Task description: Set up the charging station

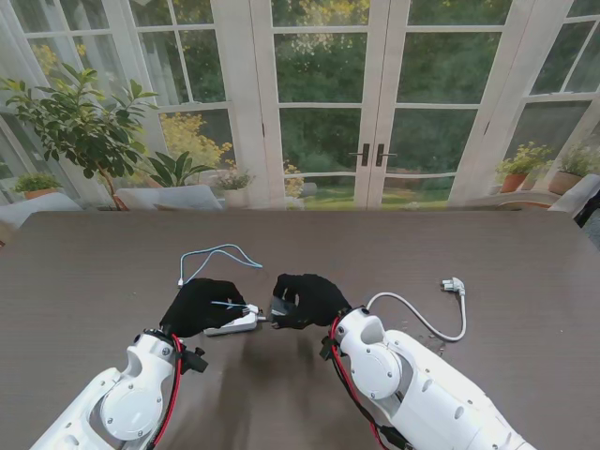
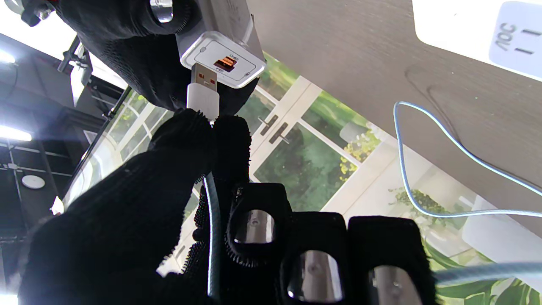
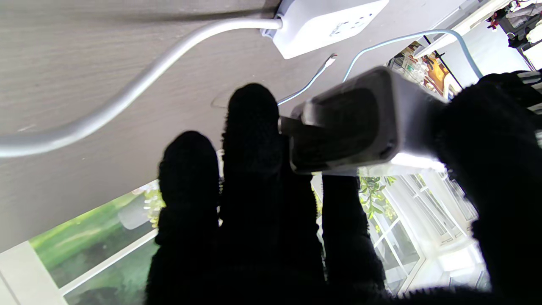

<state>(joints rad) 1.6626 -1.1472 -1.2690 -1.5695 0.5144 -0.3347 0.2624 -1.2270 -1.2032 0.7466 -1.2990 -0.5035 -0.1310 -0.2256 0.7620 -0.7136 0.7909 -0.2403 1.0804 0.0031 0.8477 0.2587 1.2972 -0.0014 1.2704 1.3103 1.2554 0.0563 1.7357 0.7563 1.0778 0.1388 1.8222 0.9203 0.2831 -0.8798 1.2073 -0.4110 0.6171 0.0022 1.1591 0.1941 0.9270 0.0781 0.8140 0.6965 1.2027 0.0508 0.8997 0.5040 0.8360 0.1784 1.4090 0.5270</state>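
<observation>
My left hand [image 1: 202,305] [image 2: 139,220] is shut on the white USB plug [image 2: 203,95] of a pale blue cable [image 1: 220,253] [image 2: 423,178], pinched between thumb and forefinger. My right hand [image 1: 307,298] [image 3: 254,212] is shut on a grey charger brick [image 1: 278,307] [image 3: 360,123] [image 2: 220,63]. The two hands meet above the middle of the table. The plug's metal tip touches the charger's white face just beside an orange port; how deep it sits I cannot tell. A white power strip [image 1: 234,324] [image 3: 326,21] [image 2: 465,25] lies on the table under my left hand.
The strip's thick white cord [image 1: 427,323] [image 3: 127,93] curves off to the right and ends in a plug [image 1: 453,284] lying on the dark wooden table [image 1: 94,272]. The blue cable's free end [image 3: 328,59] rests near the strip. Glass doors stand beyond the table's far edge.
</observation>
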